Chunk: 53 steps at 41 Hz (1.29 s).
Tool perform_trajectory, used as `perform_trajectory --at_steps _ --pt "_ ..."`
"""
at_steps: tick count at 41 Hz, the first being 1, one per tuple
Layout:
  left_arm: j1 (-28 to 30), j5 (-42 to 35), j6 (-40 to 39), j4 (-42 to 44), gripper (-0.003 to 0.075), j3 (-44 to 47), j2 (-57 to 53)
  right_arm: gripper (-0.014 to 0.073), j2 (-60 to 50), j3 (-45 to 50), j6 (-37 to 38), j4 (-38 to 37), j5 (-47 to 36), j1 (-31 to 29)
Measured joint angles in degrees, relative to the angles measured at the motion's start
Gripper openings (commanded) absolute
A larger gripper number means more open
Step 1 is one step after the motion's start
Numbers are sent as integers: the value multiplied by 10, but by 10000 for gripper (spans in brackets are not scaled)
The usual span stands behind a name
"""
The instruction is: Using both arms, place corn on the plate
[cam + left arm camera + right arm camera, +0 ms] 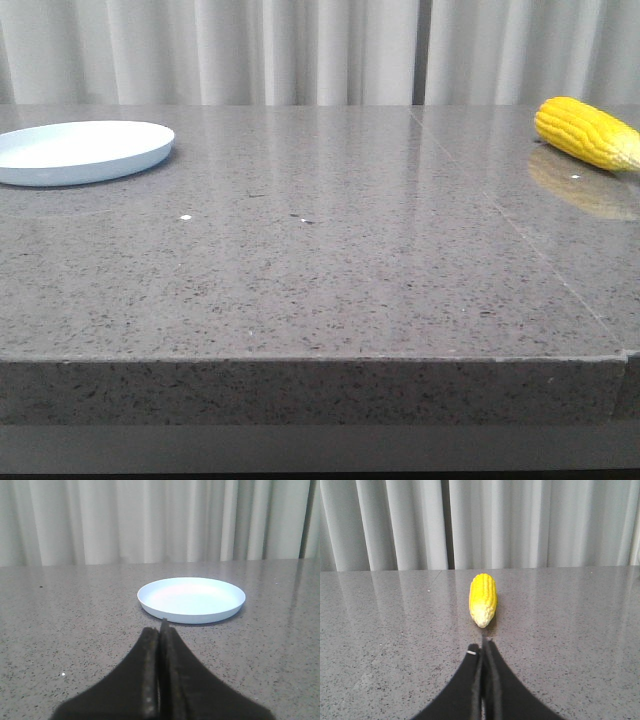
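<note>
The yellow corn (588, 132) lies on the grey table at the far right. In the right wrist view the corn (483, 599) lies with its pale tip toward my right gripper (483, 645), which is shut and empty a short way off. The pale blue-white plate (80, 150) sits at the far left, empty. In the left wrist view the plate (191, 599) lies just beyond my left gripper (161, 630), which is shut and empty. Neither gripper shows in the front view.
The grey speckled stone table (320, 260) has a seam (520, 230) running diagonally on its right side. Its front edge (300, 362) is near the camera. A pale pleated curtain (300, 50) hangs behind the table.
</note>
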Motion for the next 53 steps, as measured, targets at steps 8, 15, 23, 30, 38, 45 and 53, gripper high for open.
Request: perform_trajectory --at_steps 8,15,23,30,38,45,53 --pt "0 0 0 0 -20 0 0 -87 0 0 0 0 0 0" --pt "0 0 0 0 -20 0 0 -87 0 0 0 0 0 0" --pt "0 0 0 0 -20 0 0 -87 0 0 0 0 0 0" --pt "0 -12 0 0 -20 0 0 -87 0 0 0 0 -15 0" --pt "0 -34 0 0 -20 -1 0 -87 0 -14 0 0 -25 0" --pt "0 -15 0 0 -20 -79 0 -87 0 -122 0 0 40 0" --pt "0 66 0 0 -20 -217 37 -87 55 -272 0 0 142 0"
